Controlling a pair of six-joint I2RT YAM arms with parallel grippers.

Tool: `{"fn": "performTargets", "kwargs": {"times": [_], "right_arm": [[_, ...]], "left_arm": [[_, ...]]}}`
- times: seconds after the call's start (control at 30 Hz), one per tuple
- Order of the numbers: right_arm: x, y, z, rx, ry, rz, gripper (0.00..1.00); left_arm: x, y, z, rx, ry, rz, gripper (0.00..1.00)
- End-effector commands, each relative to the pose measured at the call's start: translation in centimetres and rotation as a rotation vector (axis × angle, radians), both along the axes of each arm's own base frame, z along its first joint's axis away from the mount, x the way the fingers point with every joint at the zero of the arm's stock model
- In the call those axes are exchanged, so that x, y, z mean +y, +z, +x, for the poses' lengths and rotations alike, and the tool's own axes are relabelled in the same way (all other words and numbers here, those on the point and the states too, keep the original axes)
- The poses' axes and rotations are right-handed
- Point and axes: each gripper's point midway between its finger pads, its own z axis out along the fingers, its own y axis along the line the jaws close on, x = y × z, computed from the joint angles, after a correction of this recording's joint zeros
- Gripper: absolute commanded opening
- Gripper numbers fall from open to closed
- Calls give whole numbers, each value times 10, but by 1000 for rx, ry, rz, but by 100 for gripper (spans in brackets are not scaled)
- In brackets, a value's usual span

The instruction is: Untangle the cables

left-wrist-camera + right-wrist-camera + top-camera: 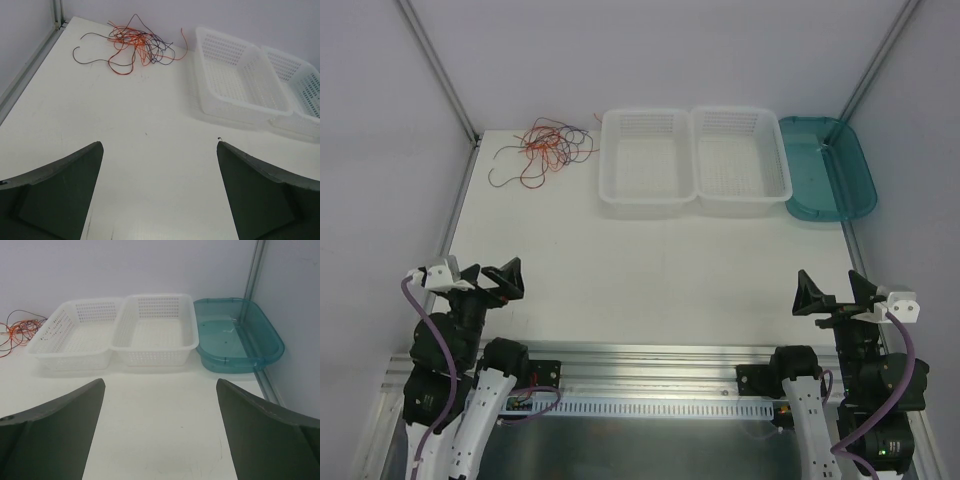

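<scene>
The cables (545,148) are a loose tangle of very thin red/orange and dark wires at the far left corner of the table. They also show in the left wrist view (136,44) and at the left edge of the right wrist view (17,328). My left gripper (487,278) is open and empty near the front left edge, far from the tangle; its jaws stand wide apart in the left wrist view (160,150). My right gripper (835,293) is open and empty near the front right edge, and in its own wrist view (160,387) the jaws are wide apart.
Two white perforated baskets (645,160) (740,158) stand side by side at the back middle. A teal translucent tray (825,168) sits to their right. Grey walls with metal frame posts (440,70) enclose the table.
</scene>
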Motion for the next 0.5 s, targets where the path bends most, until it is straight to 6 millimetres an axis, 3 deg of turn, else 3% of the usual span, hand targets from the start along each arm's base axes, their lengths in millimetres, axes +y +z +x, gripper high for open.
{"fn": "performTargets", "kwargs": {"times": [0.0, 0.27, 0.37, 0.47], "right_arm": [[4, 17, -18, -119, 30, 21, 100], [33, 3, -3, 22, 183, 43, 100], [43, -11, 7, 117, 230, 45, 100], [44, -25, 18, 191, 227, 56, 99]], "left_arm": [[6, 14, -18, -131, 18, -84, 99], [-8, -23, 23, 107, 43, -163, 99], [-23, -49, 54, 301, 44, -174, 99], [-46, -54, 78, 369, -7, -250, 99]]}}
